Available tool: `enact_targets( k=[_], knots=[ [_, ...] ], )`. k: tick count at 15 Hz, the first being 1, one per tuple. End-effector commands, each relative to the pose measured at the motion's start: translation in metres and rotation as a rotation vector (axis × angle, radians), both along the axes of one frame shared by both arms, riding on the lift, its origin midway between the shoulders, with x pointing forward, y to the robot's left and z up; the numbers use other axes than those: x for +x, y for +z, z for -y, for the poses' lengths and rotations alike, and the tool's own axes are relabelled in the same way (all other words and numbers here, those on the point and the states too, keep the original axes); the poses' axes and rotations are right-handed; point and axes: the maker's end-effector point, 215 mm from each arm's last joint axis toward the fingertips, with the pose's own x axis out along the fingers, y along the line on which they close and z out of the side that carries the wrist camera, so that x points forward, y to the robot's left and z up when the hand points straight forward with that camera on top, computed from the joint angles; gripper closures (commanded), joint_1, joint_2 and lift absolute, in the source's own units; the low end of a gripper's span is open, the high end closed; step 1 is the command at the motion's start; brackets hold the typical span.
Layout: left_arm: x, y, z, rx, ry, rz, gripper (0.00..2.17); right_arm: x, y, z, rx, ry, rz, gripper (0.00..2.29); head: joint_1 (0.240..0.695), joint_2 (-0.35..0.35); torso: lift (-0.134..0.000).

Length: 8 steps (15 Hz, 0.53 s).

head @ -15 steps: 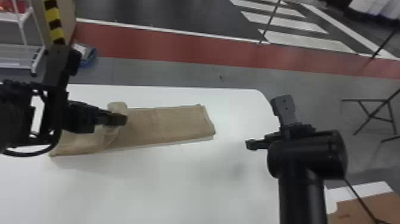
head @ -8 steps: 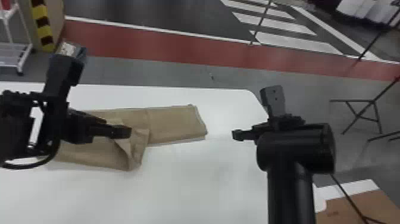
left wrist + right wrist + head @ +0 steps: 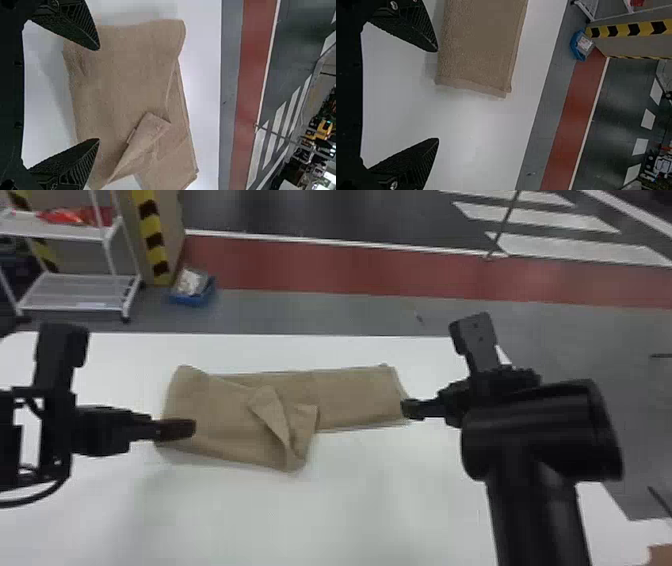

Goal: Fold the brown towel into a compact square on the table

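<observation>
1. Left gripper (image 3: pixel 176 430) is sitting open by brown towel's (image 3: pixel 355 397) left end; contact unclear.
2. Right gripper (image 3: pixel 413 409) is hanging open by towel's flat end.
3. Flap is hiding layers underneath; right wrist view is cropping towel.

Industrial hall or workshop, hazard-striped pillar (image 3: pixel 154 237), red floor lane (image 3: pixel 320 265), white rack (image 3: pixel 75 292)

Left claw (image 3: pixel 177 430) spread wide, right claw (image 3: pixel 413 409) likewise

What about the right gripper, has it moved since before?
Yes, left. In the head view, the right gripper was apart from the right end of the brown towel; now it appears at that end.
</observation>
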Motion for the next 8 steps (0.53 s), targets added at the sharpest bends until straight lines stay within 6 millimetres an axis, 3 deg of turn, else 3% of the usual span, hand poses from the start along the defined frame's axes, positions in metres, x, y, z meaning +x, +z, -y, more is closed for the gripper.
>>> enact_targets(
  k=[1,5,8],
  knots=[
    [-0.007,-0.004,-0.045,-0.007,0.07,0.008,0.07,0.0,-0.002,-0.051,-0.001,0.089,-0.018,0.08,0.695,-0.092,-0.128],
    [-0.018,-0.006,-0.078,-0.04,0.134,0.005,0.07,0.01,-0.014,-0.099,-0.011,0.182,-0.053,0.09,0.695,0.029,-0.128],
    [-0.026,-0.011,-0.079,-0.044,0.138,-0.006,0.07,0.013,-0.034,-0.141,0.076,0.252,-0.104,0.09,0.695,0.098,-0.128]
  ],
)
